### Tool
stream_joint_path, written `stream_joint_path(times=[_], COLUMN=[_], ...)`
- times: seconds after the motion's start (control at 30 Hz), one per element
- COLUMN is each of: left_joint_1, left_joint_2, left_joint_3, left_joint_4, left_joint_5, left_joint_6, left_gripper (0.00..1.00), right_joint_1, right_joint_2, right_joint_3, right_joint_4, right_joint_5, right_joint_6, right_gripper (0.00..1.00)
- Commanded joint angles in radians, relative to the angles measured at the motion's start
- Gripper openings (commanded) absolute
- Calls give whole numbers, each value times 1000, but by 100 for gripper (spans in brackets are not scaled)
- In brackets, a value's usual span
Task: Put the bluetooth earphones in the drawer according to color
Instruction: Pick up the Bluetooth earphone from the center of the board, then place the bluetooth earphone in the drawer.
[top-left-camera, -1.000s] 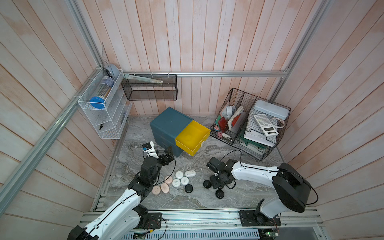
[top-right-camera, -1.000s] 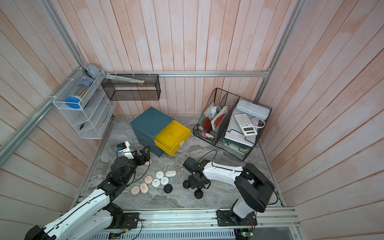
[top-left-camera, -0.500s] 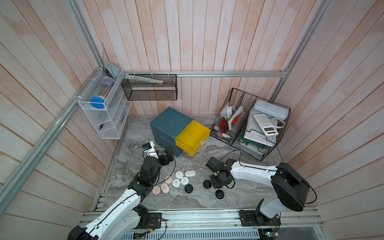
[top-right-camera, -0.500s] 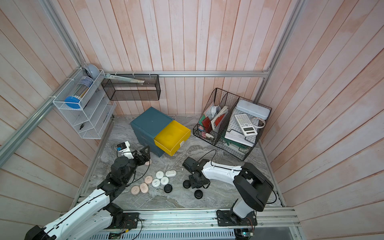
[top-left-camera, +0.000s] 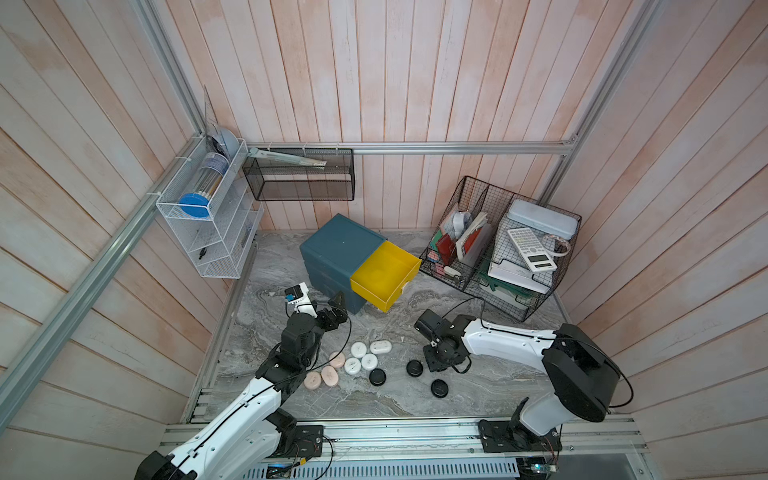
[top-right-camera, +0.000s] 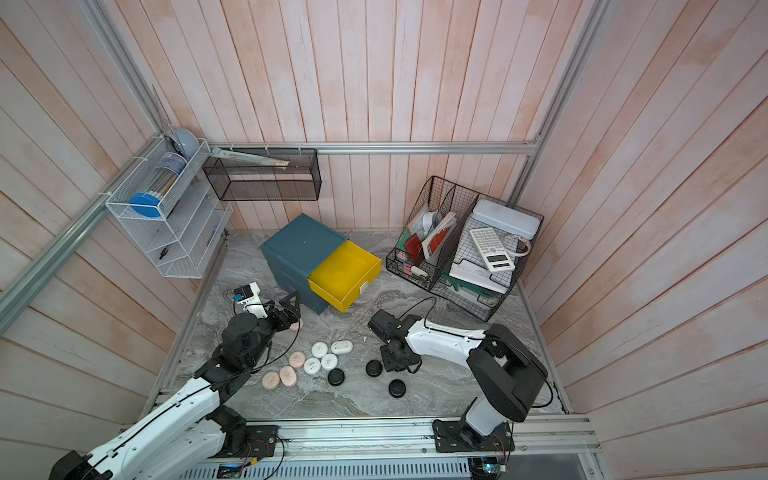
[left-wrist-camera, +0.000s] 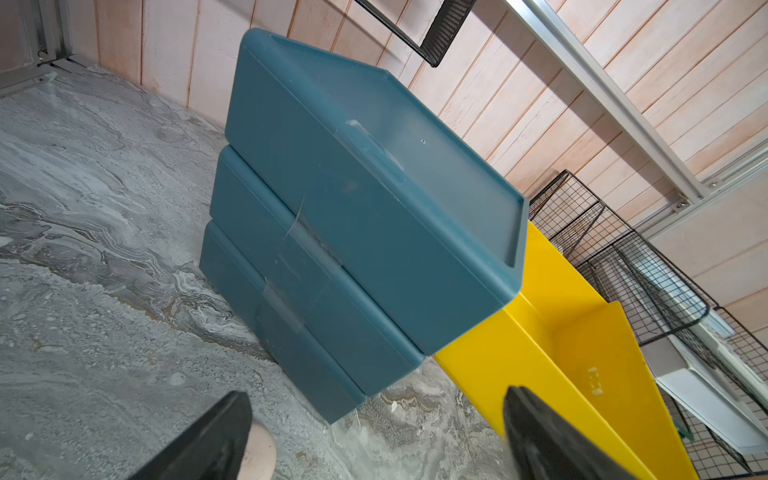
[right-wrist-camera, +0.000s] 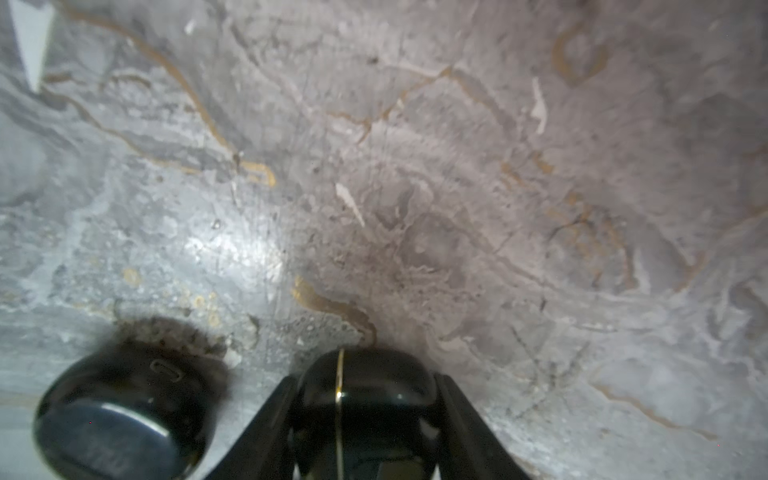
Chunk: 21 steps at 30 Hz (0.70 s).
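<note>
Black pebble-shaped earphone case just pinched by right gripper.
Lift-off, near open yellow plastic drawer, is judged enabled; left gripper spread.

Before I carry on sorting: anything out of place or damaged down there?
One pale pink case lies apart from the other pink cases, near the foot of the cabinet by the open left gripper. Strips of what looks like clear tape patch its side. Nothing looks spilled or broken.
</note>
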Motion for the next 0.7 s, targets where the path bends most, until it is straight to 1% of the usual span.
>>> stream_joint_path(times=[0.0,0.17,0.3,0.47,0.67], left_joint_1=[-5,-5,-4,-5,-4], left_joint_2=[-13,-15,-15,-26,-37], left_joint_3=[18,16,16,15,11], left_joint_4=[-9,-9,-10,-14,-14], left_joint_5=[-11,-12,-11,-20,-26], left_joint_6=[18,17,18,18,16], left_gripper=[100,100,100,100,100], right_joint_1=[-19,-38,-44,-47,-48], right_joint_2=[-19,-74,-114,-152,-61], right_joint_3=[74,195,320,434,663], right_joint_4=[-21,-85,-123,-48,-73], right_joint_5=[73,127,199,230,240], right_joint_6=[-36,-77,-82,-149,-213], right_gripper=[37,37,37,37,38])
